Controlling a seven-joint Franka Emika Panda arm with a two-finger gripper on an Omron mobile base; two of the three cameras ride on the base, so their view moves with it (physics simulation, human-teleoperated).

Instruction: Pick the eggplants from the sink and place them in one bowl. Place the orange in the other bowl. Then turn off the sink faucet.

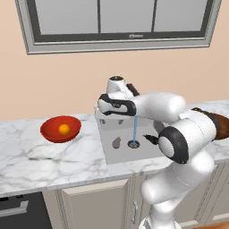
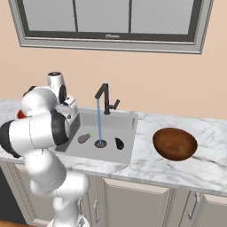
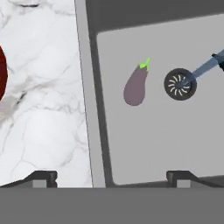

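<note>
Left base view, from the left: the orange [image 1: 64, 129] sits in the red bowl [image 1: 50, 133]. The pale eggplant [image 1: 116, 142] lies in the sink [image 1: 117, 154] beside running water. The gripper [image 3: 112, 177] hangs spread above, holding nothing. The brown bowl [image 2: 175, 143] sits right.

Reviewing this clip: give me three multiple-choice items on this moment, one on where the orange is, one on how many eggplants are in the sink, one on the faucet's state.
1. Where is the orange?
A. in the red bowl
B. in the sink
C. in the brown bowl

2. How many eggplants lie in the sink?
A. none
B. one
C. two

3. What is the state of the sink faucet?
A. off
B. running
C. hidden

Answers:
1. A, the orange sits inside the red bowl on the counter.
2. C, the pale eggplant and the dark eggplant lie either side of the drain.
3. B, a blue stream falls from the spout to the drain.
</note>
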